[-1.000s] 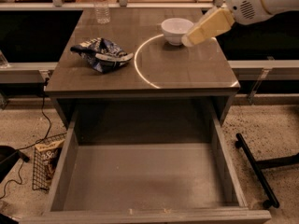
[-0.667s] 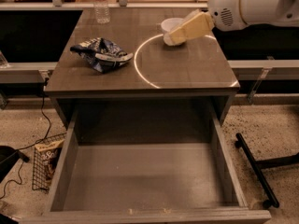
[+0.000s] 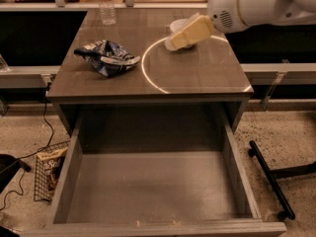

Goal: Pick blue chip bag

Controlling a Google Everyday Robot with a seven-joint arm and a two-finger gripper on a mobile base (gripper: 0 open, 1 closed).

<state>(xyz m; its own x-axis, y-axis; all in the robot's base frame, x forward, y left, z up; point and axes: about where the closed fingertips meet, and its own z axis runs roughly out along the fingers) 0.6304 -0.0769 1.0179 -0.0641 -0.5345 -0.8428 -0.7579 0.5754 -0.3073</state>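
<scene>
The blue chip bag (image 3: 107, 57) lies crumpled on the left half of the grey tabletop (image 3: 197, 78), dark navy with white patches. My gripper (image 3: 174, 43) reaches in from the upper right on a white arm. Its cream-coloured fingers hang over the table's back middle, well to the right of the bag and apart from it. The gripper covers most of the white bowl (image 3: 177, 24), of which only a rim shows behind it.
A clear water bottle (image 3: 106, 6) stands at the table's back left. A large open drawer (image 3: 148, 186) juts out below the tabletop. A wire basket with a tan-and-brown snack bag (image 3: 50, 166) sits on the floor at left. A black bar (image 3: 269, 177) lies on the floor at right.
My gripper and arm have moved left across the back of the table, from right of the bowl to over it, closer to the bag. The bag has not moved.
</scene>
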